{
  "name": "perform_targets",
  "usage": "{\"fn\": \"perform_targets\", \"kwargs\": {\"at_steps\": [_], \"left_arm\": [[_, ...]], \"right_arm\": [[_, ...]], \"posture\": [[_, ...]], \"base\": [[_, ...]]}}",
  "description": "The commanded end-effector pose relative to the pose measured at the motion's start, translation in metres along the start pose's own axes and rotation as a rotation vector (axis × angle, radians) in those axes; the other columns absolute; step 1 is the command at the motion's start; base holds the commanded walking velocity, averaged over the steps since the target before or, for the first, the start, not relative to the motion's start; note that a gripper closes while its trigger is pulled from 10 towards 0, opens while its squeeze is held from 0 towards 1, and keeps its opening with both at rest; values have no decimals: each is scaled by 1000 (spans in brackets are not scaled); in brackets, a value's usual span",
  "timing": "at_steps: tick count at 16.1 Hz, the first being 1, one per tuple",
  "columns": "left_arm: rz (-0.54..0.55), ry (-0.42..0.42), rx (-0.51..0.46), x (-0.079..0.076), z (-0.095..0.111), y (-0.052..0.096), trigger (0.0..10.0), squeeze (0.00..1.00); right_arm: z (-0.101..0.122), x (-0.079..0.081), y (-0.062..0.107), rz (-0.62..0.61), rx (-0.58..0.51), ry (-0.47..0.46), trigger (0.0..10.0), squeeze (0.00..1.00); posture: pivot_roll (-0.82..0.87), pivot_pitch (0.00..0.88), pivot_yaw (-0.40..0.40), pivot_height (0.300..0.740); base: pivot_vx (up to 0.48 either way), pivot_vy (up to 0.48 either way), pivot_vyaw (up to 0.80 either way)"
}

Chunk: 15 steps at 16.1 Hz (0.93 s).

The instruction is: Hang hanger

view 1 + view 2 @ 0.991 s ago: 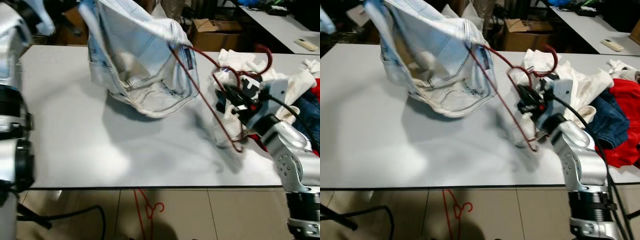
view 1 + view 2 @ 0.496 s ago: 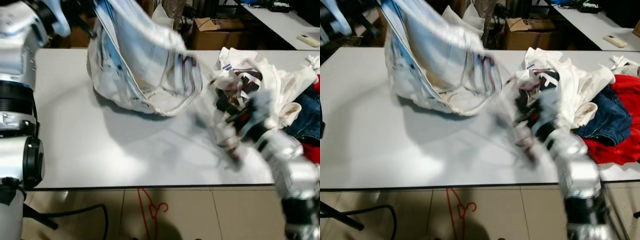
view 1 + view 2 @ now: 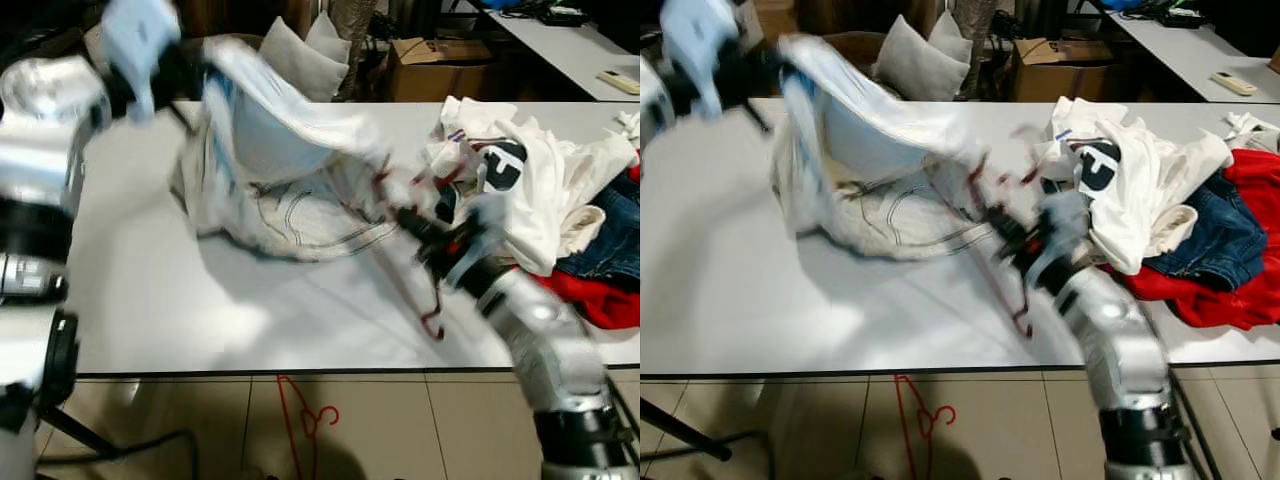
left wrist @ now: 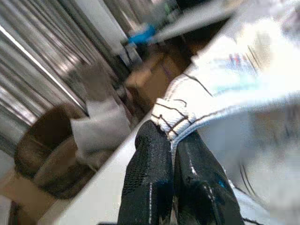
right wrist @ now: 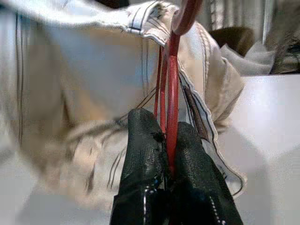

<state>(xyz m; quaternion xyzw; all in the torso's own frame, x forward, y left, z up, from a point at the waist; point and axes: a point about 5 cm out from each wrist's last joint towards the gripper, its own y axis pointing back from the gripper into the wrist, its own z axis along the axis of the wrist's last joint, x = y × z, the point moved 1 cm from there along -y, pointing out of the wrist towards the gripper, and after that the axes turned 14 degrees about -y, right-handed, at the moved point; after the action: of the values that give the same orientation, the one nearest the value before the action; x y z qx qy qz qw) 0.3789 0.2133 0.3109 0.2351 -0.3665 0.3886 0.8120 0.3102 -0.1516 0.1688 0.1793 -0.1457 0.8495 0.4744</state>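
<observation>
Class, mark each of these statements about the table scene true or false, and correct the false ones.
1. The right end effector is shut on the dark red wire hanger. True.
2. The left end effector grips the seamed edge of the pale light-blue denim garment. True.
3. The white table holds nothing besides that garment. False: a pile of white, blue and red clothes lies on the robot's right side of it.
4. A second red hanger lies on the tiled floor in front of the table. True.
5. The cardboard box stands on the table. False: it stands beyond the table's far edge.
</observation>
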Motion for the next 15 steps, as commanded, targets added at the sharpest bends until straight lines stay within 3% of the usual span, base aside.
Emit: {"fn": "perform_targets", "kwargs": {"at_steps": [1,4,8,10,12,14,15], "left_arm": [[-50,-74,41,-6,-4,3,0,0],[-124,-138,153,-26,-28,10,0,0],[-191,-109,117,-44,-28,12,0,0],[-170,-77,94,-47,-27,11,0,0],[-151,98,-44,-47,-9,8,0,0],[-172,240,-199,-41,16,7,0,0],[-234,301,-310,-38,37,6,0,0]], "right_arm": [[13,3,1,21,-61,-54,10000,0],[19,5,3,50,-128,-209,10000,0],[17,6,2,46,-123,-233,10000,0],[17,6,1,41,-127,-253,10000,0],[14,5,-2,21,-111,-233,10000,0],[12,-1,-18,-77,-150,-281,10000,0],[10,-3,-35,-150,-187,-340,10000,0]], "posture": [[-63,0,54,740],[-66,0,55,740],[-62,0,51,740],[-64,0,51,740],[-65,0,53,740],[-61,0,63,740],[-53,0,69,740]], "base": [[0,0,0],[0,0,0],[0,0,0],[0,0,0],[0,0,0],[0,0,0],[0,0,0]]}}
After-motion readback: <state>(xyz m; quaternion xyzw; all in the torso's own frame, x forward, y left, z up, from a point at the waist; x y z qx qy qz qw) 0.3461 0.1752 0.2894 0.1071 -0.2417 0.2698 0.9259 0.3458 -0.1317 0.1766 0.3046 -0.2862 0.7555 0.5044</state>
